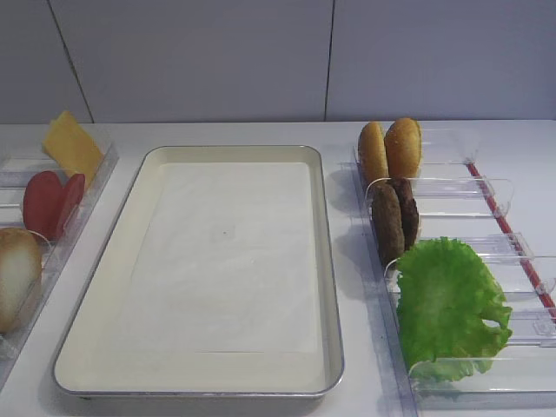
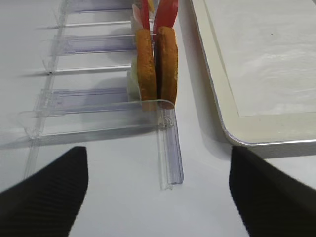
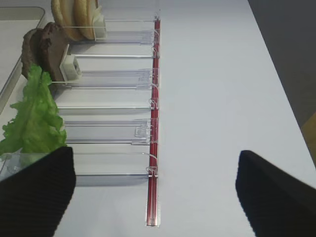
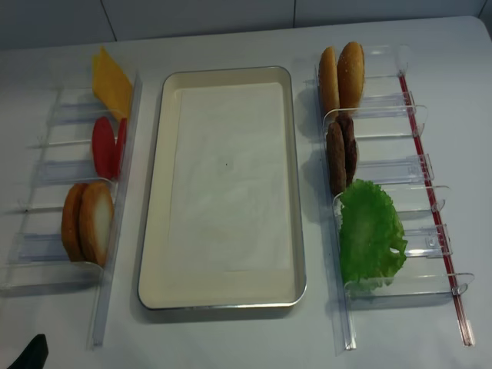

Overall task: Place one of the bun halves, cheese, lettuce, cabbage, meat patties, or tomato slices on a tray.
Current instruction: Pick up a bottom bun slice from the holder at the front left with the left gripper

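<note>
The left gripper [image 2: 157, 195] is being shown wide apart and holding nothing in the left wrist view, where the bun halves [image 2: 157, 66] are standing on edge in a clear rack [image 2: 168, 148] just ahead of it, with the tomato slices [image 2: 165, 12] farther ahead and the tray [image 2: 232, 116] ahead to its right. The right gripper [image 3: 155, 192] is likewise being seen spread wide and empty, with the lettuce [image 3: 34, 116] ahead to its left and the meat patties [image 3: 44, 49] beyond. Only the exterior views are showing the cheese [image 1: 71, 146] and the whole tray with nothing lying on its liner.
</note>
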